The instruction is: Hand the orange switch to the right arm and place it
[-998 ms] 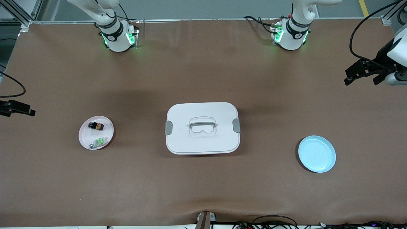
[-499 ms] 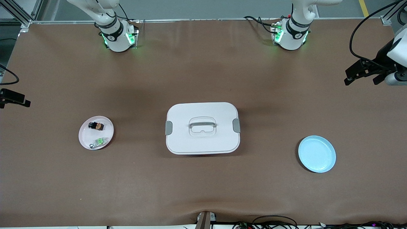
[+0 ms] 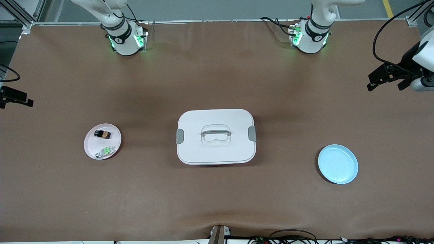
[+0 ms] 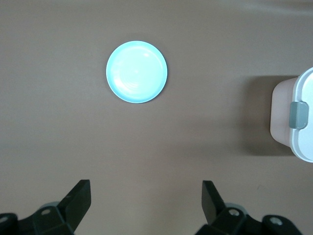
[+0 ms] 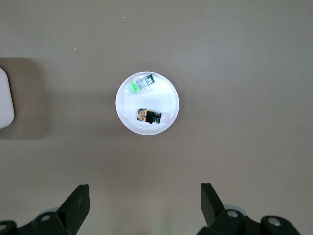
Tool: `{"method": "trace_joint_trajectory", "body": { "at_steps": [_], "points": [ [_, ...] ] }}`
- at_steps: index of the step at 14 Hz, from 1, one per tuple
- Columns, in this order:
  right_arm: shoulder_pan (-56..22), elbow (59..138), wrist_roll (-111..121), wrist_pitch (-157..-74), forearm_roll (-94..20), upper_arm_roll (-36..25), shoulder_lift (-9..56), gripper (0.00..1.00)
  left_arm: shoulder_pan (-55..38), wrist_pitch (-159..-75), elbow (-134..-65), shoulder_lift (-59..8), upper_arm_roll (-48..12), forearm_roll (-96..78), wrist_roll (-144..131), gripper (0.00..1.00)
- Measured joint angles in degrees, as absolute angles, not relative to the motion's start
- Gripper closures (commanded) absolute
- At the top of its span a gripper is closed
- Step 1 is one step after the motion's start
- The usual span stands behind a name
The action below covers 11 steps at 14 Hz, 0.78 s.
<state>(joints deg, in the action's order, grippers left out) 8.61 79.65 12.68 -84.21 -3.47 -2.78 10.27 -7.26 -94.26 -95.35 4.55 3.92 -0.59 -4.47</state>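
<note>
The orange switch [image 3: 102, 134] [image 5: 150, 116], a tiny black part with an orange band, lies on a small white plate [image 3: 91, 144] [image 5: 164, 93] toward the right arm's end of the table. A green-and-white part [image 3: 104, 151] [image 5: 140, 85] lies beside it on the same plate. My right gripper [image 3: 13, 96] [image 5: 145, 203] hangs open and empty high over the table's edge at that end, looking down on the plate. My left gripper [image 3: 388, 81] [image 4: 146, 203] hangs open and empty high over the left arm's end of the table.
A white lidded box [image 3: 216, 136] [image 4: 298, 117] with a handle and grey side clips stands mid-table. A light blue plate [image 3: 338, 164] [image 4: 136, 72] lies bare toward the left arm's end. Cables run along the front edge.
My right gripper has drifted along the table's edge toward the robots' bases. The left gripper, the plates, the box and the parts have not moved.
</note>
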Motion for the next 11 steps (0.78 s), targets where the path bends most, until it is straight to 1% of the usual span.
{"method": "trace_joint_trajectory", "body": {
  "at_steps": [2,5,8,11],
  "points": [
    [7.9,79.1,12.7,-84.2,-1.7,-2.7,10.0,0.00,-7.3,-94.3,-95.4,4.5,3.9,-0.6,-4.5,0.00],
    [4.7,78.9,12.3,-84.2,1.5,-2.7,9.3,0.00,-7.2,-94.3,-95.3,4.5,3.9,-0.6,-4.5,0.00],
    [4.3,78.6,11.8,-83.8,0.4,-2.9,7.4,0.00,-7.2,-94.3,-95.3,4.5,3.9,-0.6,-4.5,0.00],
    [4.8,78.6,11.8,-81.2,-1.7,-3.2,5.1,0.00,-7.2,-94.3,-95.3,4.5,3.9,-0.6,-4.5,0.00]
  ]
}}
